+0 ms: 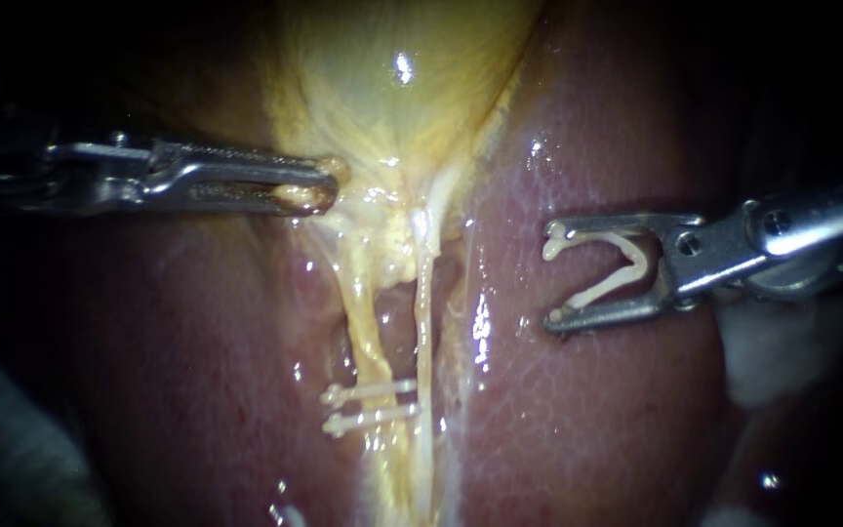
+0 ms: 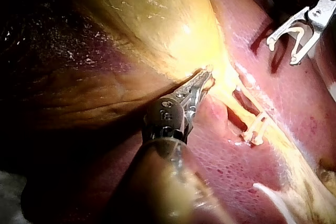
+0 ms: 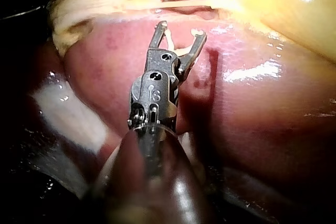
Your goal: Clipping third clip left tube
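left instrument (image 1: 322, 185), in the endoscope view, comes in level from the left and its long jaws are clamped on a fold of yellowish tissue at the lower end of the gallbladder (image 1: 392, 88). right instrument (image 1: 553, 276) comes in from the right over the liver (image 1: 587, 410); its jaws stand wide apart and carry a loaded clip (image 1: 620, 273), a pale v whose two legs lie along the two jaws, mouth toward the tubes. it is well apart from them, with bare liver between. the left tube (image 1: 363, 322) runs down from the gripped tissue as a yellowish strand; the right tube (image 1: 423, 322), thinner and paler, runs just beside it. two clips (image 1: 368, 406) sit across the left tube lower down, one just under the other, their ends reaching toward the right tube.

from the left wrist view, the left instrument's jaws pinch the edge of the gallbladder where it narrows. the two clips show beyond and beside its tip, side by side on the strand. the right instrument hangs farther off over the liver, the loaded clip spread between its jaws.

from the right wrist view, the right instrument's jaws gape with the loaded clip seated between them, above the liver surface. the two clips lie ahead of the jaws, apart from them, on the yellowish strand.
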Controlling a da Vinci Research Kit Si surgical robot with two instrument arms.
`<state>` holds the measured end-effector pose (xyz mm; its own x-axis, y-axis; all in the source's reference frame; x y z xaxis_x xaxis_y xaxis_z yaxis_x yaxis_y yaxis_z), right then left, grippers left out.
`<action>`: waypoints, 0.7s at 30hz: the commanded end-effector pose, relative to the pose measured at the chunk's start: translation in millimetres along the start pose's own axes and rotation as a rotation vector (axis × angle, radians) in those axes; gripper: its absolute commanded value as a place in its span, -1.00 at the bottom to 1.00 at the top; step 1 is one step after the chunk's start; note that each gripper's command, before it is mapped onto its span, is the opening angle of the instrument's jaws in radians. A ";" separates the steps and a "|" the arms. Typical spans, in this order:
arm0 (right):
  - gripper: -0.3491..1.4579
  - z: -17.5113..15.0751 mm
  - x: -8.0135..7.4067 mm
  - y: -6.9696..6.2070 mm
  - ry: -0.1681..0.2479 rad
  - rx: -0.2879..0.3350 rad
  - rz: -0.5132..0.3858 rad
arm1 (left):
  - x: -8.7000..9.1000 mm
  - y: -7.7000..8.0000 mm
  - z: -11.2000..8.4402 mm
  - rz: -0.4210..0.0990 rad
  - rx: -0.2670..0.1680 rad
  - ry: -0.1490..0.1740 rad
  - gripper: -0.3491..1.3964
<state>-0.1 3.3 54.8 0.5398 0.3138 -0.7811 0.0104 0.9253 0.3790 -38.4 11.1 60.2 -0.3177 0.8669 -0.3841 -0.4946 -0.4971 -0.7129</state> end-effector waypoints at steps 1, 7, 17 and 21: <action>-0.06 0.0 0.0 0.0 0.000 0.000 0.000 | 0.1 0.0 -0.4 0.000 -0.002 -0.001 -1.00; -0.06 0.1 0.1 0.0 0.002 0.009 0.000 | 1.5 0.5 -3.7 -0.008 -0.003 -0.002 -1.00; -0.07 2.2 1.5 -0.4 0.053 0.137 -0.007 | 2.1 1.7 -5.4 -0.015 0.007 -0.001 -1.00; -0.08 4.3 2.4 -0.9 0.088 0.182 0.075 | 2.1 1.7 -5.4 -0.015 0.007 -0.001 -1.00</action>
<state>5.3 2.1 54.8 0.4613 0.4173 -0.7830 0.1359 0.8388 0.5272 -35.6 12.3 55.0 -0.3111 0.8743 -0.3725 -0.5047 -0.4841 -0.7148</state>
